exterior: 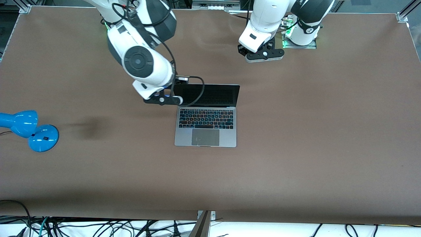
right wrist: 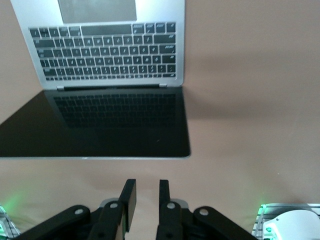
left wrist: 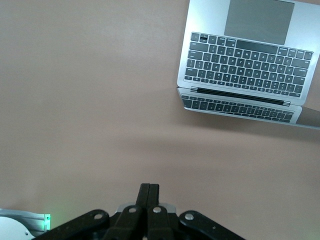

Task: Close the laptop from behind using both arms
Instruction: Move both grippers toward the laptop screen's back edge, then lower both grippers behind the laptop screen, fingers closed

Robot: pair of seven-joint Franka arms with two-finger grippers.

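Note:
The laptop (exterior: pixel 206 125) lies open in the middle of the table, with its black screen tilted up and its keyboard and trackpad toward the front camera. It also shows in the left wrist view (left wrist: pixel 245 60) and the right wrist view (right wrist: pixel 105 65). My right gripper (exterior: pixel 163 99) hangs by the lid's corner at the right arm's end. Its fingers (right wrist: pixel 129 197) stand a little apart and empty, just off the lid's top edge. My left gripper (exterior: pixel 264 55) hovers over bare table near its base, away from the laptop. Its fingers (left wrist: pixel 149 192) are pressed together, holding nothing.
A blue desk lamp (exterior: pixel 29 130) lies on the table at the right arm's end. The brown tabletop (exterior: pixel 312 131) stretches wide around the laptop. Cables (exterior: pixel 98 227) hang along the table's edge nearest the front camera.

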